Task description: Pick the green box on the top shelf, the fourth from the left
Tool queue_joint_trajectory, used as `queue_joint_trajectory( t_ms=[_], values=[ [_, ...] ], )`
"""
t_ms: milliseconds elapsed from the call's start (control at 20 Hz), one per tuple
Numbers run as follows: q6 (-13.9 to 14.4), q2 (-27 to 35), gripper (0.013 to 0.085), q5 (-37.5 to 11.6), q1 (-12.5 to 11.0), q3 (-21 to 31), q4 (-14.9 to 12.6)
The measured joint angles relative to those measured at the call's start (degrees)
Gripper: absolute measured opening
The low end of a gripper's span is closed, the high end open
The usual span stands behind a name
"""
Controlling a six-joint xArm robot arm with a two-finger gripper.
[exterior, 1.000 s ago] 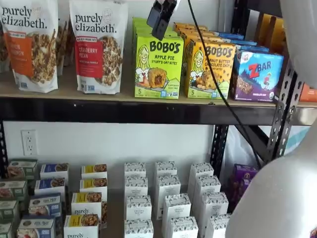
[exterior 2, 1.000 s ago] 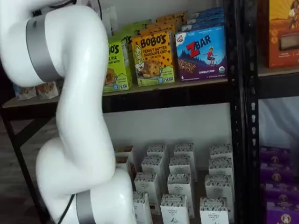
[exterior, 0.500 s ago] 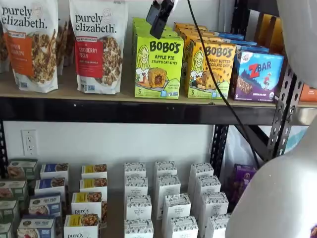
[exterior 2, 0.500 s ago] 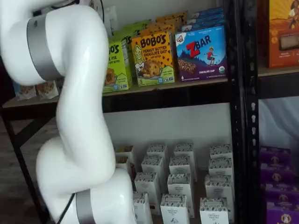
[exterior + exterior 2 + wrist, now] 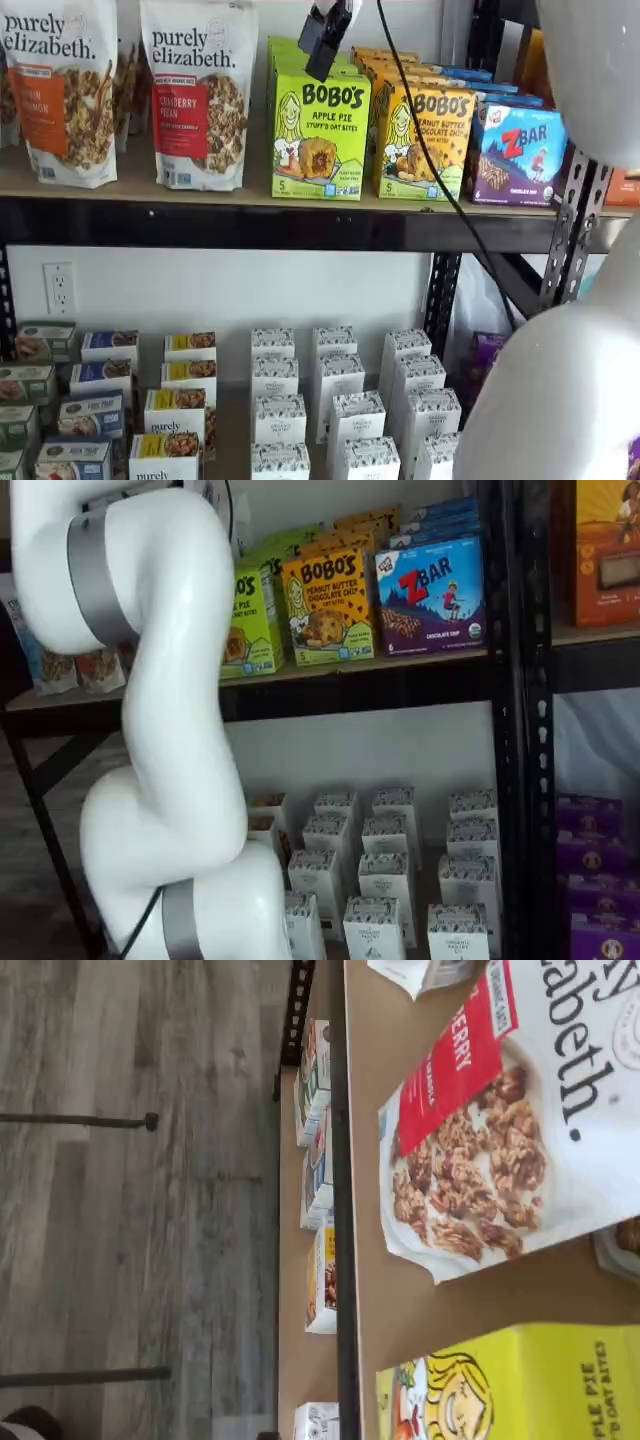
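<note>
The green box [image 5: 320,135] stands upright at the front of its row on the top shelf [image 5: 140,182], reading "Bobo's Apple Pie". In a shelf view my gripper [image 5: 325,40] hangs from the top edge in front of the box's upper edge, its black fingers open and holding nothing. My white arm hides part of the green box [image 5: 250,610] in a shelf view. The wrist view, turned on its side, shows the green box [image 5: 510,1385] and the tan board of the top shelf [image 5: 390,1290].
Two granola bags [image 5: 200,90] stand left of the green box. A yellow-orange Bobo's box [image 5: 425,140] and a blue ZBar box [image 5: 520,150] stand to its right. A black cable [image 5: 420,130] hangs across them. White cartons [image 5: 335,400] fill the lower shelf. My arm [image 5: 160,730] fills the foreground.
The arm's white links have shifted slightly in both shelf views. The gripper stays almost in place at the green box's upper edge, still open.
</note>
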Motion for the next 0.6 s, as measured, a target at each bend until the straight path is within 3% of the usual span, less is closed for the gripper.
queue_joint_trajectory(
  t_ms=[600],
  values=[
    [-1.84, 1.64, 0.0850, -3.37, -0.95, 0.62, -3.00]
  ],
)
